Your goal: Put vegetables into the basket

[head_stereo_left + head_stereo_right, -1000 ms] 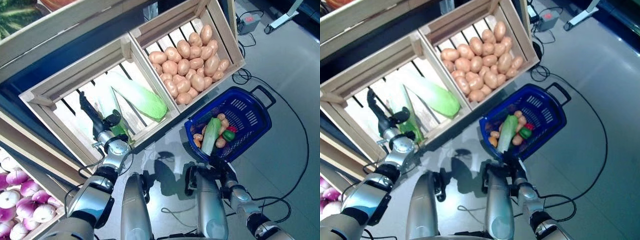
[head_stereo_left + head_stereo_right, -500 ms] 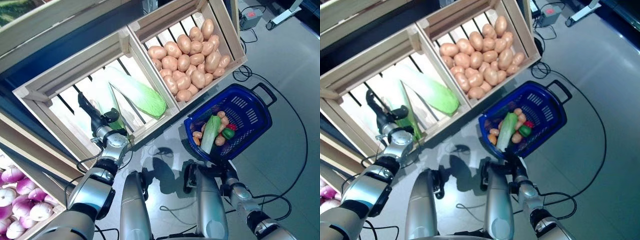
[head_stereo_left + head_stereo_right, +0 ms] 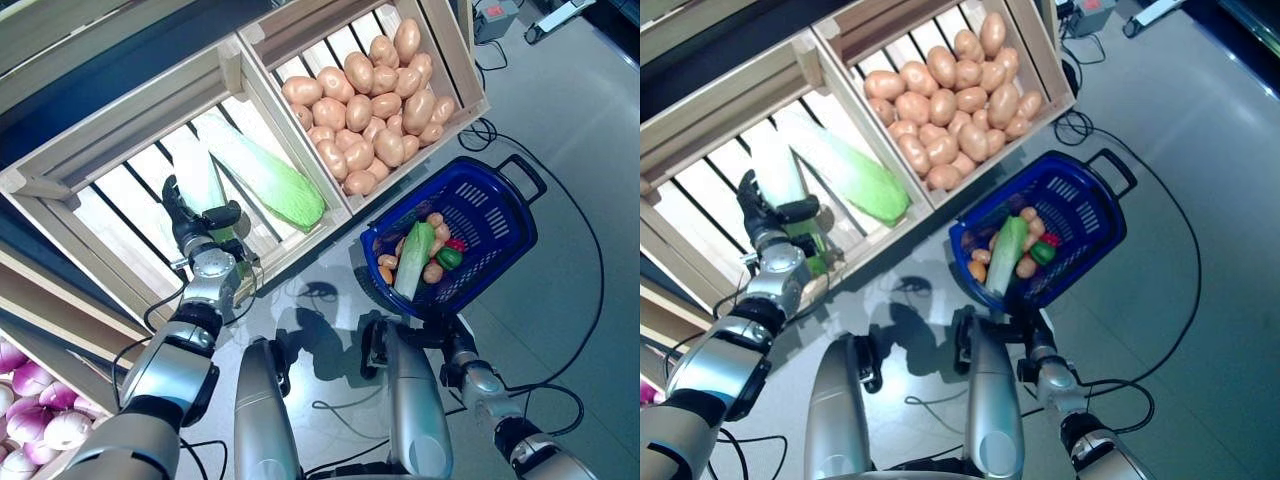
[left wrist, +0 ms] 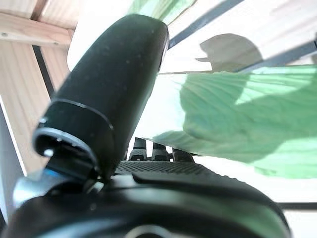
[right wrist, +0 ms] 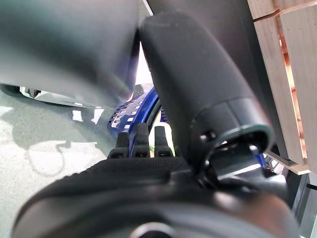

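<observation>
My left hand (image 3: 195, 235) is inside the left wooden crate (image 3: 120, 115), fingers straight and thumb spread. It lies against the lower end of a long pale green cabbage (image 3: 197, 172). The left wrist view shows my straight thumb (image 4: 106, 84) beside the cabbage's green leaf (image 4: 237, 114). A second, larger cabbage (image 3: 265, 180) lies beside it. The blue basket (image 3: 500, 200) stands on the floor to the right. It holds a long pale green vegetable (image 3: 412, 262), small brown and orange round ones, a green pepper (image 3: 449, 258) and something red. My right hand (image 3: 1030, 328) is just below the basket's near rim, fingers (image 5: 136, 141) straight.
A second wooden crate (image 3: 455, 60) stands on the stand right of the first, above the basket. A lower shelf (image 3: 40, 300) juts out at the lower left. Grey floor (image 3: 570, 330) lies right of the basket.
The view has shifted down and right. My left hand has reached further down into the crate along the pale cabbage. My right hand stays by the basket's rim.
</observation>
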You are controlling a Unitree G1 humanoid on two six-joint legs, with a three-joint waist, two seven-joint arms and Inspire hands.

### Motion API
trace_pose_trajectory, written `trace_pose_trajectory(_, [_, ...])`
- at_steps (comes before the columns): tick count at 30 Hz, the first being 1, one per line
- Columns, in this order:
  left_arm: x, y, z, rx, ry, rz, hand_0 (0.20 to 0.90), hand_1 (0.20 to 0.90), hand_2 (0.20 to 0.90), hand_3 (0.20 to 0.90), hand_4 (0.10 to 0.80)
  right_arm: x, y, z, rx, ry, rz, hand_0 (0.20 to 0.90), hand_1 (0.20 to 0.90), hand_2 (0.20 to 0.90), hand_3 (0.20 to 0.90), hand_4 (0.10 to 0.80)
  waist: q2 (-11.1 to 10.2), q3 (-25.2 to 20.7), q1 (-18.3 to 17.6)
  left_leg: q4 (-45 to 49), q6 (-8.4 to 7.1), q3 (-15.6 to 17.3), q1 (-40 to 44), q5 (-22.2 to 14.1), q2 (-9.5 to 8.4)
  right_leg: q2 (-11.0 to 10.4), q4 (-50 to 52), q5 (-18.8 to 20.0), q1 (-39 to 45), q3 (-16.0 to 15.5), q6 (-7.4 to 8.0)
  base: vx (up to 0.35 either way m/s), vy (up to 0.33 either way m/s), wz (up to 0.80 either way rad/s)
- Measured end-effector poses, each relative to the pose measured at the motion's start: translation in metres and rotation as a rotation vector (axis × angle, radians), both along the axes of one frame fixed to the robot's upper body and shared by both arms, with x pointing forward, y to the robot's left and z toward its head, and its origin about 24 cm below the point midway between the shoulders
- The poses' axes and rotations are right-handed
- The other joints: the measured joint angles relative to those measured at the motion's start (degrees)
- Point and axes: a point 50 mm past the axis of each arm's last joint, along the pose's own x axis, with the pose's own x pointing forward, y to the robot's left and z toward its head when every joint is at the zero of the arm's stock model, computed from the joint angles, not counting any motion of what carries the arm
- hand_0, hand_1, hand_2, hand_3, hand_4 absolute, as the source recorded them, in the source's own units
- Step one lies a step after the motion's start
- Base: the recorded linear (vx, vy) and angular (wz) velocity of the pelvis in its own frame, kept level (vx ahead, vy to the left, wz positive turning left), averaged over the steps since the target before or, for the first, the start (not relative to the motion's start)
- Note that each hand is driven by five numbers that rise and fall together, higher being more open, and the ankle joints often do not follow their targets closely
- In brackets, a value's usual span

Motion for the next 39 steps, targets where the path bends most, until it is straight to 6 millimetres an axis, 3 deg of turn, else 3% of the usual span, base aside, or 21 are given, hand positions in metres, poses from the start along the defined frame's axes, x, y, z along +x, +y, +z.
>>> trace_pose_trajectory(10, [-0.001,0.004,-0.009,-0.006,0.087,0.005,0.900,0.900,0.900,0.900,0.800,0.004,-0.001,0.006,-0.003,-0.027,0.004,0.900,0.900,0.900,0.900,0.800,0.60,0.45,-0.75,1.04,-0.10,-0.19,-1.07,-0.06,0.20,0.03,1.11,-0.18,-1.05,0.03,-0.29,-0.026,-0.012,0.00])
trace_pose_trajectory(17, [0.008,0.010,0.009,0.012,0.114,0.028,0.900,0.900,0.900,0.900,0.800,0.009,-0.013,0.016,-0.034,-0.065,-0.027,0.900,0.900,0.900,0.900,0.800,1.72,0.89,-0.62,2.50,-0.32,-0.43,-3.70,-0.18,0.53,0.21,2.24,-0.13,-3.71,0.17,-0.27,-0.032,0.001,-0.02])
trace_pose_trajectory(18, [0.008,0.015,0.012,0.019,0.119,0.034,0.858,0.858,0.858,0.858,0.772,0.009,-0.014,0.016,-0.036,-0.067,-0.028,0.900,0.900,0.900,0.900,0.800,1.74,0.90,-0.71,2.55,-0.32,-0.39,-4.12,-0.18,0.64,0.23,2.29,-0.09,-4.17,0.16,-0.25,-0.034,0.010,-0.03])
trace_pose_trajectory(19, [0.007,0.021,0.014,0.031,0.131,0.037,0.540,0.540,0.540,0.540,0.560,0.010,-0.015,0.017,-0.031,-0.069,-0.033,0.900,0.900,0.900,0.900,0.800,1.75,0.92,-0.74,2.63,-0.32,-0.41,-4.32,-0.18,0.73,0.28,2.34,-0.06,-4.39,0.11,-0.26,-0.028,0.015,-0.05])
trace_pose_trajectory(20, [0.007,0.025,0.015,0.034,0.140,0.034,0.300,0.300,0.300,0.300,0.400,0.010,-0.015,0.017,-0.023,-0.072,-0.038,0.900,0.900,0.900,0.900,0.800,1.74,0.93,-0.76,2.72,-0.32,-0.42,-4.33,-0.18,0.76,0.29,2.45,-0.05,-4.45,0.11,-0.26,-0.026,0.022,-0.06])
trace_pose_trajectory(28, [0.002,0.046,0.018,-0.013,0.138,0.037,0.300,0.300,0.300,0.300,0.400,0.010,-0.017,0.019,-0.020,-0.076,-0.046,0.900,0.900,0.900,0.900,0.800,1.74,0.93,-1.06,3.01,-0.34,-0.30,-4.31,-0.20,0.97,0.40,2.53,-0.04,-4.58,0.24,-0.25,0.009,0.013,-0.03])
trace_pose_trajectory(33, [-0.002,0.049,0.008,-0.073,0.146,0.012,0.300,0.300,0.300,0.300,0.400,0.010,-0.017,0.018,-0.021,-0.074,-0.048,0.900,0.900,0.900,0.900,0.800,1.72,0.93,-0.91,1.78,-0.21,0.07,-1.71,-0.42,1.21,0.66,1.24,-0.03,-2.11,0.12,-0.24,0.029,0.005,-0.02])
trace_pose_trajectory(39, [-0.020,0.047,-0.034,-0.138,0.229,-0.003,0.300,0.300,0.300,0.300,0.400,0.010,-0.015,0.020,-0.009,-0.088,-0.046,0.900,0.900,0.900,0.900,0.800,1.77,0.53,-0.88,-6.35,-0.61,2.55,7.00,0.76,1.57,1.49,-6.34,1.99,5.41,-0.13,0.00,0.036,0.007,-0.12])
